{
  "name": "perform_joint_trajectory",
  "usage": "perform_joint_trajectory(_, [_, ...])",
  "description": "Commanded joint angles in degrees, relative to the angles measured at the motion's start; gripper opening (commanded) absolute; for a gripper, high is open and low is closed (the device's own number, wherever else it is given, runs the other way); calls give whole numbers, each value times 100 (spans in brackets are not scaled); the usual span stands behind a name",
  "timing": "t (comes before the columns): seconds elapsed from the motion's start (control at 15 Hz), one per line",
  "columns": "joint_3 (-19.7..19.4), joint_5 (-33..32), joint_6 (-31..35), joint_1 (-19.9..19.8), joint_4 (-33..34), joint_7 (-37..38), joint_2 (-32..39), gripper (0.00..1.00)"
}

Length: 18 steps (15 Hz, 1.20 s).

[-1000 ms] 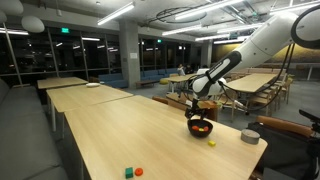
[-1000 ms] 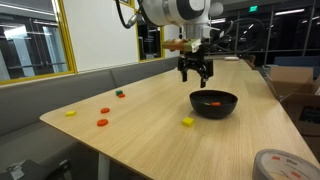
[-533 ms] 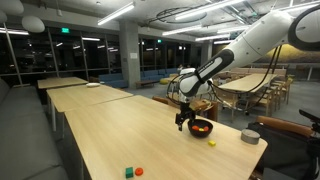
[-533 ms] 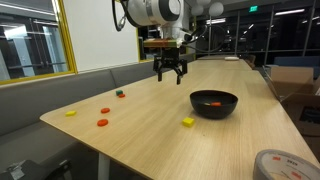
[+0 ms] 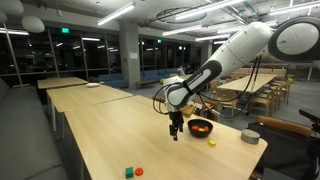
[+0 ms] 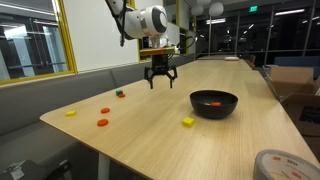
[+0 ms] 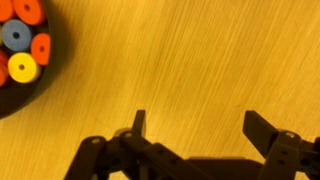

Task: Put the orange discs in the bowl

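Three orange discs (image 6: 102, 123): on table (image 6: 150, 135), unmoved.
Gripper (image 6: 160, 80): jaws wide, empty; moved away from bowl (image 6: 213, 103).

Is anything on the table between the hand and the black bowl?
Nothing: in an exterior view the stretch of table between the open hand and the bowl is bare wood.

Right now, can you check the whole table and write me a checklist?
Surface: light wooden table, flat.
Job's things: black bowl holds some discs; orange discs lie loose on the table, apart from it.
Clutter: yellow block beside the bowl; green block; grey roll.
Pincer: open, empty, over bare table.
Cables: thin loop by the arm.
Surroundings: other tables, grey bench.
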Motion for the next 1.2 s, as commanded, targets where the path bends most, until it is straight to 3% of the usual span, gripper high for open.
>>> perform_joint_trajectory(0.0, [130, -407, 51, 108, 274, -638, 310, 100])
perform_joint_trajectory(0.47, [396, -1042, 1515, 308, -202, -1332, 345, 100])
perform_joint_trajectory(0.73, [796, -599, 2231, 256, -311, -1494, 390, 100])
perform_joint_trajectory(1.13, [1343, 69, 2284, 244, -350, -1864, 516, 100])
